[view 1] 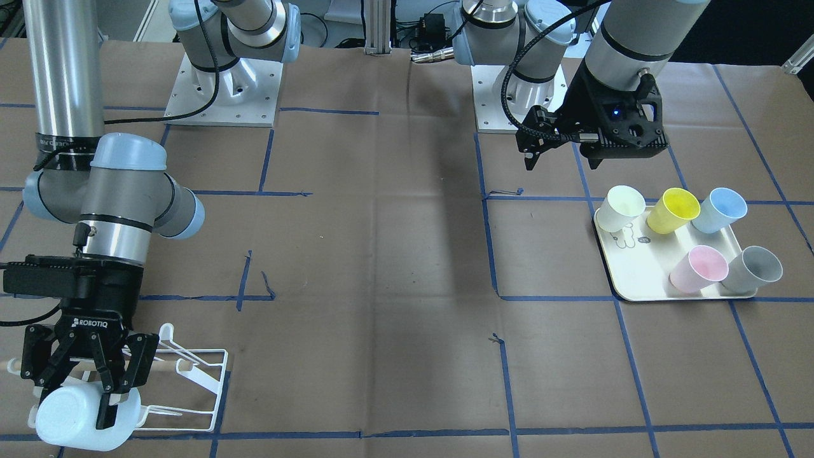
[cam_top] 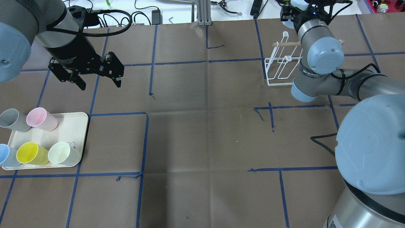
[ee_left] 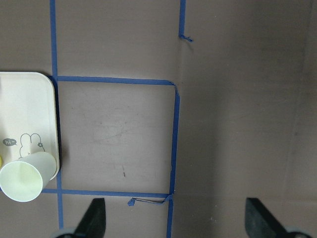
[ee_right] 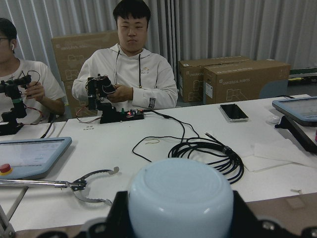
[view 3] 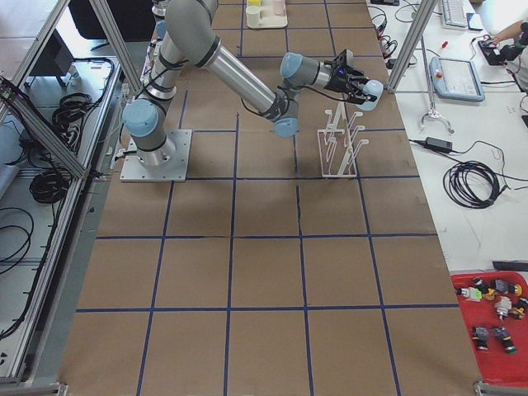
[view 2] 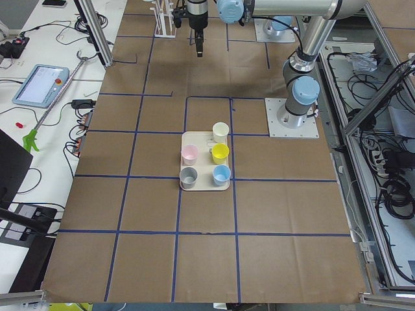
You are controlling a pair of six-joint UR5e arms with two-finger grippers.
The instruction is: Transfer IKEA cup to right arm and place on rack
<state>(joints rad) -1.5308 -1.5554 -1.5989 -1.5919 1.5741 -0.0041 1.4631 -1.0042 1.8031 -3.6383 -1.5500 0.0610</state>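
Sideways, pale-blue cup (view 1: pixel 67 425) in right end effector (view 1: pixel 73 404), base outward.

On the taped table (view 2: pixel 130 214) a tray (view 2: pixel 196 138) holds five cups, mouths up: white cup (view 2: pixel 221 131), yellow cup (view 2: pixel 220 153) and blue cup (view 2: pixel 222 174) on the robot's side, pink cup (view 2: pixel 189 154) and grey cup (view 2: pixel 189 177) opposite. Beyond it the left gripper (view 2: pixel 198 46) hangs pointing down.
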